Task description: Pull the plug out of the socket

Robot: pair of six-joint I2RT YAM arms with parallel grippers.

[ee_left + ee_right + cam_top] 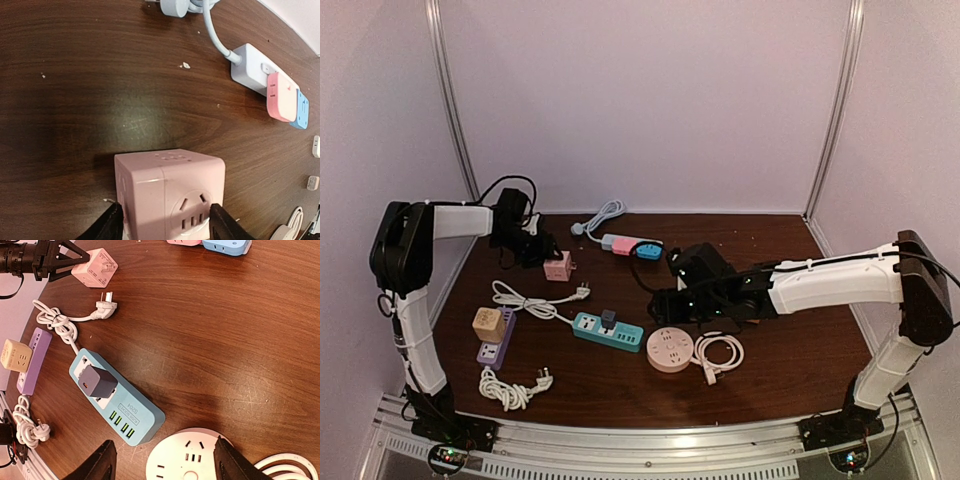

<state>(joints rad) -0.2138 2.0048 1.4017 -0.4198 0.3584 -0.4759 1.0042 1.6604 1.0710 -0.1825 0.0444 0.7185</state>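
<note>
Wood grain, dark brown and faintly glossy, runs across the table (pixel 790 300). Low in the middle of the overhead frame lies a long teal plastic power strip (pixel 607 331) with rounded corners and green USB ports. Seated in one of its sockets is the plug (pixel 95 381), a boxy grey charger block with smooth, matte faces.

Right of the strip sits a flat round pink socket disc (pixel 670 350), with a coiled white cable (pixel 720 352) touching its right side. At lower left, a beige cube (pixel 488 324) stands on a purple strip (pixel 495 340). Toward the top centre, a white strip (pixel 250 70) carries a pink adapter (pixel 280 97) and a blue adapter (pixel 300 110) side by side.

The left gripper (pixel 165 222) reaches in from the upper left, arm bent at the elbow, its black fingers partly open on both sides of a pink cube socket (pixel 170 195). The right arm stretches leftward from the right edge. The right gripper (pixel 162 462) is spread wide above the round disc, holding nothing, just right of the teal strip and apart from the plug.
</note>
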